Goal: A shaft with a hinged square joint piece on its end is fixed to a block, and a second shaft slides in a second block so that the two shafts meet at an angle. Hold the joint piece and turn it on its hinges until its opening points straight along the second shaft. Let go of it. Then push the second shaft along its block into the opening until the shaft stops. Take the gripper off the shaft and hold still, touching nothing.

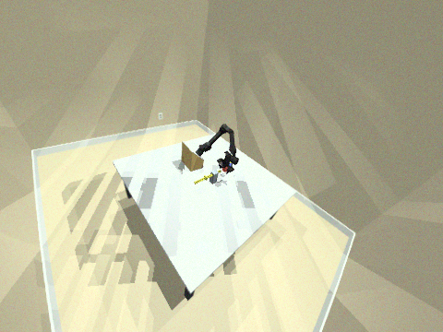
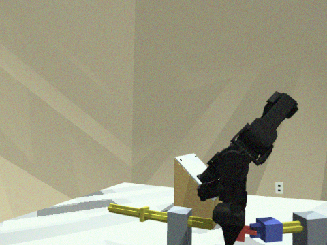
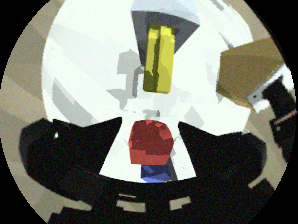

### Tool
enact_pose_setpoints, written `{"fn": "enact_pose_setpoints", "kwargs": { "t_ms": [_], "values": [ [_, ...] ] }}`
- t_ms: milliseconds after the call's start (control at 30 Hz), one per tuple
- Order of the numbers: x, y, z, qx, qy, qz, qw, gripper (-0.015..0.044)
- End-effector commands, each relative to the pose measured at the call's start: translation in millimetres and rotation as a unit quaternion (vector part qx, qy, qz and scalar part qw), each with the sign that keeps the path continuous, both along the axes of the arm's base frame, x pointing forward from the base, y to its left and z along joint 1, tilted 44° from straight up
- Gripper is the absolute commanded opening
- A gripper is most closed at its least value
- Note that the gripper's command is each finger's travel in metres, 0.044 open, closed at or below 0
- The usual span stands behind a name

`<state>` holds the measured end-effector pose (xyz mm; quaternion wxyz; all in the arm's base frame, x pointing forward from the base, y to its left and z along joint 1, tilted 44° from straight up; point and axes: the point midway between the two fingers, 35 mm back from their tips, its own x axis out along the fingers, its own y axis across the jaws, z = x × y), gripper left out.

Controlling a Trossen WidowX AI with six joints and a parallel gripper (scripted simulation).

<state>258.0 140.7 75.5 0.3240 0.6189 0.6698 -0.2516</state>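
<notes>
Start with the wrist view. You look down between the gripper [image 3: 153,163] fingers, which stand spread wide with nothing pinched; they show only as dark masses low in the frame. The red joint piece [image 3: 152,143] sits right under the camera, a sliver of blue hub [image 3: 154,173] below it. Just beyond, apart from the red piece by a small white gap, the yellow second shaft [image 3: 160,59] runs away through its grey block [image 3: 166,4]. Whether the opening faces the shaft you cannot tell from here; only the red top face shows.

The exterior view gives you the side profile the wrist lacks. The second shaft [image 2: 153,215] passes through the block [image 2: 178,224], with a small collar on it toward the left. The dark arm hides most of the joint piece [image 2: 243,234]; a red corner peeks out beside the blue hub [image 2: 270,229]. The fixed shaft [image 2: 293,226] runs on to a second grey block [image 2: 311,226], cut by the right frame edge. A tan wedge [image 2: 185,190] stands behind.

The top view alone places it all: near the table's [image 1: 198,240] far edge, toward the far right corner. Parts there are too small to read.
</notes>
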Motion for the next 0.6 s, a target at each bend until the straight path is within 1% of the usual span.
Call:
{"fn": "enact_pose_setpoints", "kwargs": {
  "t_ms": [0, 67, 300, 567],
  "values": [
    [2, -6, 13, -0.059, -0.015, -0.009, 0.998, 0.044],
    [1, -9, 16, -0.08, -0.02, -0.013, 0.997, 0.044],
    [2, -9, 17, -0.082, -0.021, -0.011, 0.996, 0.044],
    [6, -27, 30, -0.076, -0.093, 0.092, 0.989, 0.044]
  ]
}}
